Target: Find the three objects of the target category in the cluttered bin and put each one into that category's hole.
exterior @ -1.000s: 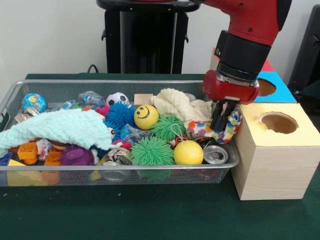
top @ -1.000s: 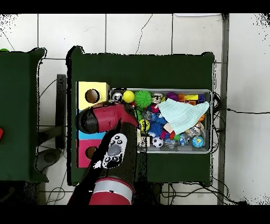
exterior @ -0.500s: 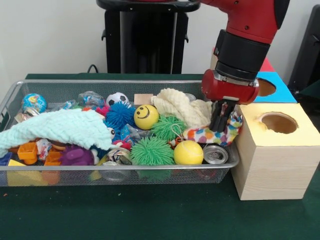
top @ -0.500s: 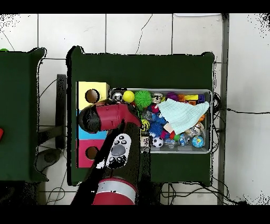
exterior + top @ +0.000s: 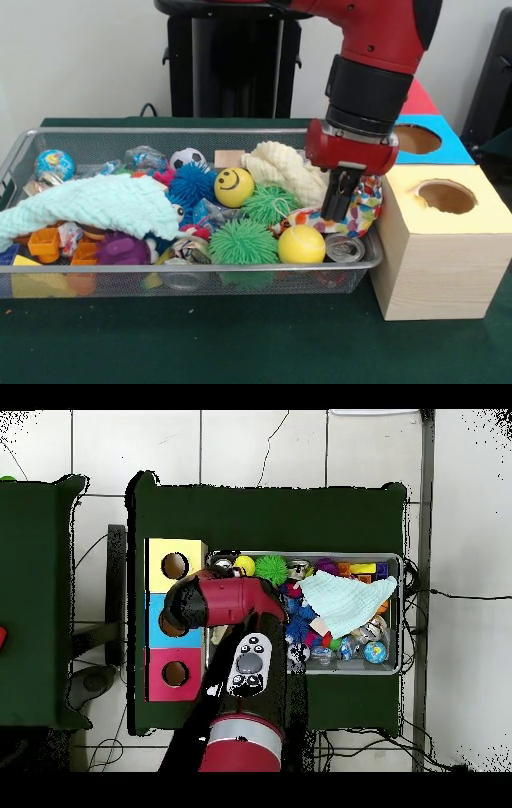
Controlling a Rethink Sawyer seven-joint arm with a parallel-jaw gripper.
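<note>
While the red and black arm is reaching down at the right end of the wire mesh bin (image 5: 96, 136), its gripper (image 5: 337, 210) is pinching a multicoloured polka-dot cloth (image 5: 362, 210) between nearly closed black jaws. That cloth is draping from the jaws to both sides, its long axis running roughly level from the bin's middle toward the bin's right wall, with one end lying just behind the yellow ball and the other bunching beside the box. A cream knitted cloth (image 5: 282, 168) is lying just behind and left of the jaws, and a mint-green fleecy cloth (image 5: 88, 206) is spreading across the bin's left half: three cloths in all. Two green spiky balls (image 5: 243, 242) are sitting near the front, with one blue spiky ball (image 5: 190, 184), one yellow smiley ball (image 5: 234, 186), one plain yellow ball (image 5: 302, 244) and one silver drinks can (image 5: 345, 248) standing upright. Beside the bin, one pale wooden box with a yellow top (image 5: 436, 256) is showing a round hole (image 5: 446, 196); a blue-topped section (image 5: 444, 146) is standing behind it on the green table (image 5: 256, 344).
</note>
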